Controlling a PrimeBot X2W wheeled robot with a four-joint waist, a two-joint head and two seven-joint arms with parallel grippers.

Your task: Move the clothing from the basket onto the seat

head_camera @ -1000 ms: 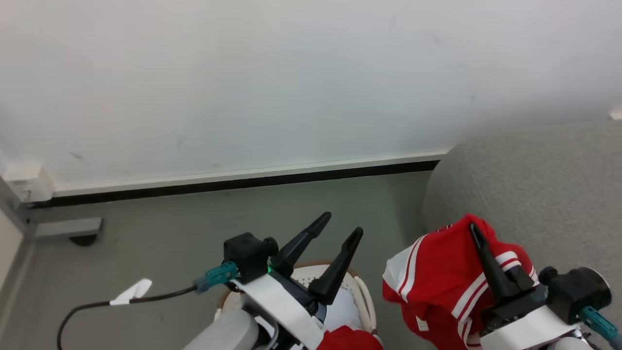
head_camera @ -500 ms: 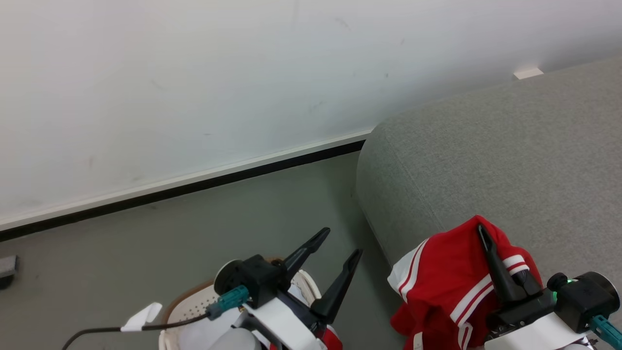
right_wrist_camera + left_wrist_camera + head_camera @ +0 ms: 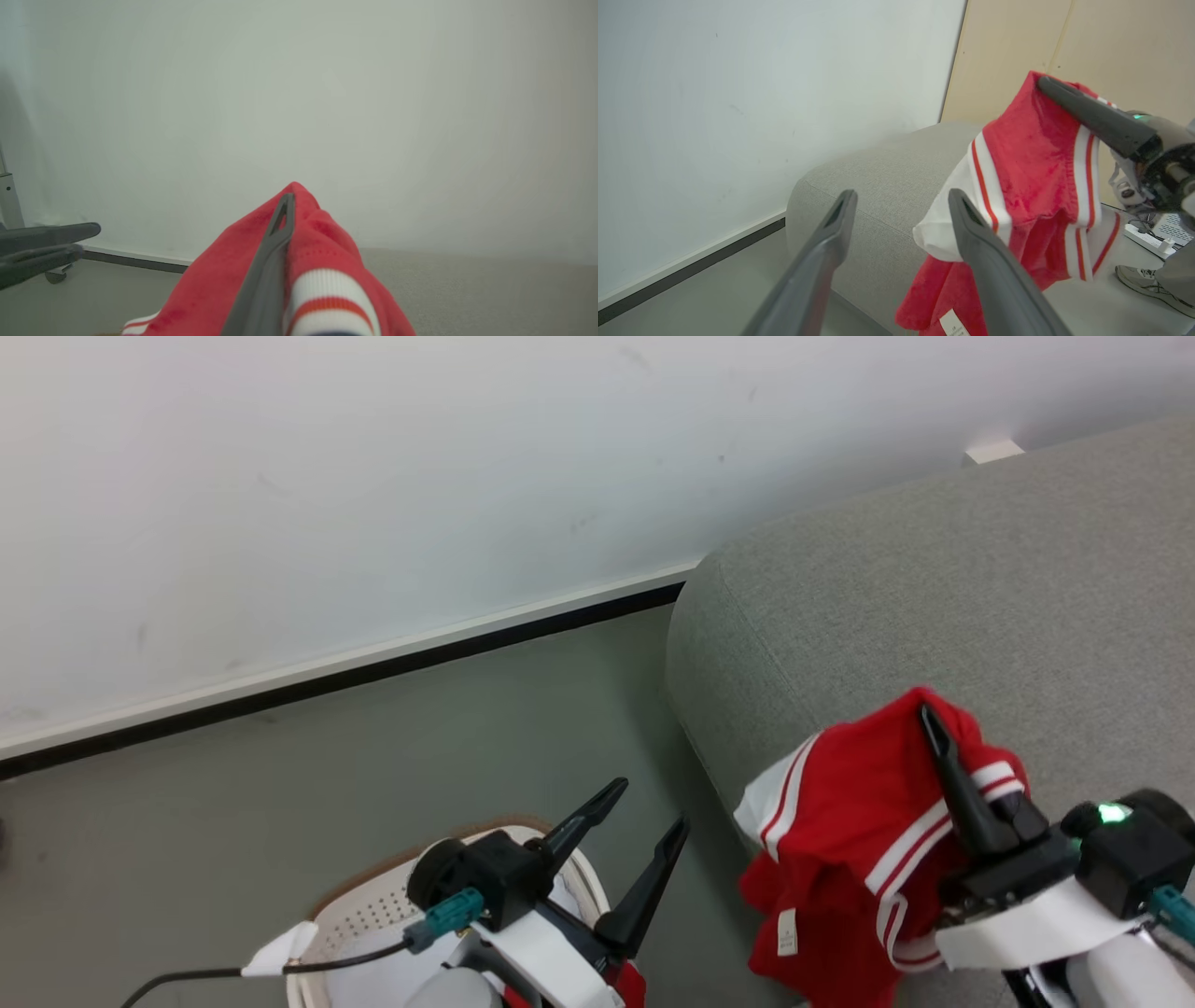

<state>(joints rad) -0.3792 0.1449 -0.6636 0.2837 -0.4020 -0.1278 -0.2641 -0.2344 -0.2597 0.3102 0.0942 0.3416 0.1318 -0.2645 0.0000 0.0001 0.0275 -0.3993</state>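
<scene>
Right end effector pinches the red clothing at the seat edge; better to carry it well over the cushion before releasing.

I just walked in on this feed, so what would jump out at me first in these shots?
The bright red garment with white stripes stands out most, hanging from the shut right gripper at the rounded corner of the grey sofa, in the head view's lower right. Next comes the left gripper, open and holding nothing, above the white basket at the bottom, left of centre.
</scene>
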